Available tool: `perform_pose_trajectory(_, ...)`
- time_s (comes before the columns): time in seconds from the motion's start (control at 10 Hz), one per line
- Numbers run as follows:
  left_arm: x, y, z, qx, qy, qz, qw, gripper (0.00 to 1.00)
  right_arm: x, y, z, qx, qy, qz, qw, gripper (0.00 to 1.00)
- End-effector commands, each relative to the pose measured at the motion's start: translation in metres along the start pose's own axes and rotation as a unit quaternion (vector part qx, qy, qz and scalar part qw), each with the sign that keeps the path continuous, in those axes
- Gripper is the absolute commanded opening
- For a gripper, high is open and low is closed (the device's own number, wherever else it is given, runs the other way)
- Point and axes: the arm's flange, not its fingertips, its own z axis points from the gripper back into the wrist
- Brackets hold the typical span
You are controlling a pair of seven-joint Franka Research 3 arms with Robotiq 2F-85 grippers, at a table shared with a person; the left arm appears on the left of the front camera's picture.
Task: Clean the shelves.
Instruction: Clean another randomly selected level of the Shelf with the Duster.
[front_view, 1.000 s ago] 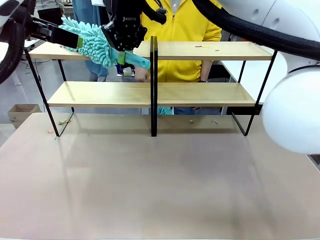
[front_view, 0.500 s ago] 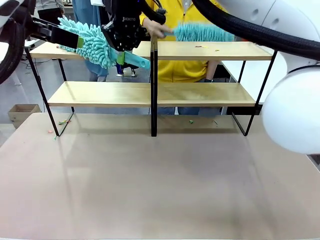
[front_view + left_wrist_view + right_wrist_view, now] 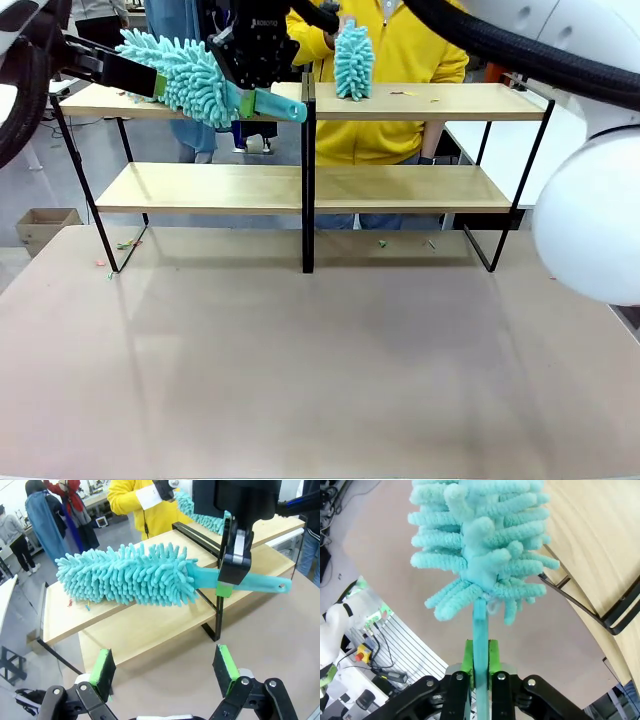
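Observation:
The shelves [image 3: 420, 102] stand across the far side of the table, two light boards on a black frame with a central post [image 3: 308, 170]. My right gripper [image 3: 255, 52] reaches over the upper left board, shut on the handle [image 3: 480, 645] of a teal fluffy duster [image 3: 185, 75], whose head is held in the air in front of that board. In the left wrist view the same duster [image 3: 130, 575] hangs in front of the upper board ahead of my left gripper [image 3: 164, 666], which is open and holds nothing. A person in yellow holds a second teal duster [image 3: 353, 60] upright on the upper right board.
Small coloured scraps lie on the upper right board [image 3: 405, 93], on the upper left board [image 3: 87, 607] and on the table under the rack [image 3: 380, 242] [image 3: 125, 243]. A cardboard box [image 3: 42, 222] sits on the floor at the left. The brown tabletop [image 3: 320, 370] spreads in front.
The person's duster came up from behind the rack, swept along the upper right board, and now stands upright by the central post. My right gripper's duster has levelled slightly.

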Motion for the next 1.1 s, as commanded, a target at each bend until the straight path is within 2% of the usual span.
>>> perform_pose_trajectory(0.0, -0.001, 0.000, 0.000, 0.002, -0.001, 0.000, 1.000, 1.00, 0.033, -0.002, 0.018, -0.014, 0.002, 0.038, 0.999, 0.12)
perform_pose_trajectory(0.4, -0.001, 0.000, 0.000, 0.002, -0.001, 0.000, 1.000, 1.00, 0.068, -0.001, 0.019, -0.039, 0.009, 0.030, 0.999, 0.12)
perform_pose_trajectory(0.7, -0.001, 0.000, 0.000, 0.002, -0.001, 0.000, 1.000, 1.00, 0.082, -0.001, 0.039, -0.060, 0.008, 0.046, 0.997, 0.12)
perform_pose_trajectory(0.8, -0.001, 0.000, 0.000, 0.002, -0.001, 0.000, 1.000, 1.00, 0.085, 0.000, 0.043, -0.055, 0.012, 0.068, 0.996, 0.12)
perform_pose_trajectory(1.0, -0.001, 0.000, 0.000, 0.002, -0.001, 0.000, 1.000, 1.00, 0.085, 0.000, 0.049, -0.029, 0.048, 0.153, 0.987, 0.12)
